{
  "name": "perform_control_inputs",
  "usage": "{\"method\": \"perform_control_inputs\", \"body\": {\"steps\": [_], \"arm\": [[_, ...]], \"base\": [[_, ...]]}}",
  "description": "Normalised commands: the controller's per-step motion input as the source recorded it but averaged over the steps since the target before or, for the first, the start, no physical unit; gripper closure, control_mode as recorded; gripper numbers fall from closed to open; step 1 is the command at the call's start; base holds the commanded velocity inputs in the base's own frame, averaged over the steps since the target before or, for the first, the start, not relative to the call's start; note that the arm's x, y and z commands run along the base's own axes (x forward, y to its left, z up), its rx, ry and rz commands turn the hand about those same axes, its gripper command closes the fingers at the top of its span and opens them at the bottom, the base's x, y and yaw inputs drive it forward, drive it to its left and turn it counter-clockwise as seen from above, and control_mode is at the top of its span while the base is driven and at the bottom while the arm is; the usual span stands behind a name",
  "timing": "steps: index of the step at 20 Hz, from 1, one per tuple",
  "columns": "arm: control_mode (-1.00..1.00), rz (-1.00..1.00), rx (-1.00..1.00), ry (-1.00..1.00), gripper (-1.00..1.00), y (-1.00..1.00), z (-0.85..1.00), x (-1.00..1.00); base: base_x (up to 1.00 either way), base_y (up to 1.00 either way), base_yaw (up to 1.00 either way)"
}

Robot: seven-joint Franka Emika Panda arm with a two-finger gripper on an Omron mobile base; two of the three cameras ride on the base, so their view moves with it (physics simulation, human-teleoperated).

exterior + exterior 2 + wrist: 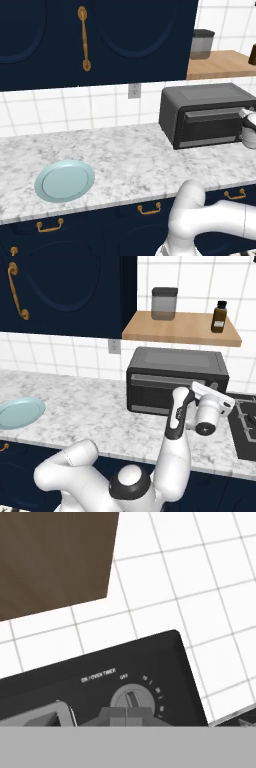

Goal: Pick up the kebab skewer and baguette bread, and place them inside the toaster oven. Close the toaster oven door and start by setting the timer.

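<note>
Rendered lighting is even and bright, with no glare. No shadow shows under the toaster oven. The hand view is slightly soft.

You have a pale blue plate on the marble countertop; a grey canister and brown bottle stand on the wooden shelf.
</note>
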Motion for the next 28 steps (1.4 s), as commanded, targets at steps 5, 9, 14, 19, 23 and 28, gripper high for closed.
{"method": "perform_control_inputs", "body": {"steps": [5,9,14,19,23,28], "arm": [[-1.00,0.00,0.09,0.00,1.00,0.11,0.05,0.28],[-1.00,-0.01,0.13,0.00,1.00,0.14,0.12,0.48],[-1.00,-0.04,0.13,-0.07,1.00,0.08,0.01,0.59],[-1.00,-0.08,0.08,-0.15,1.00,0.00,-0.03,0.75],[-1.00,-0.10,0.06,-0.10,1.00,-0.09,-0.05,0.81],[-1.00,-0.11,0.07,-0.03,1.00,-0.19,0.00,0.88]], "base": [[0.00,0.00,0.00],[0.00,0.00,0.00],[0.00,0.00,0.00],[0.00,0.00,0.00],[0.00,0.00,0.00],[0.00,0.00,0.00]]}}
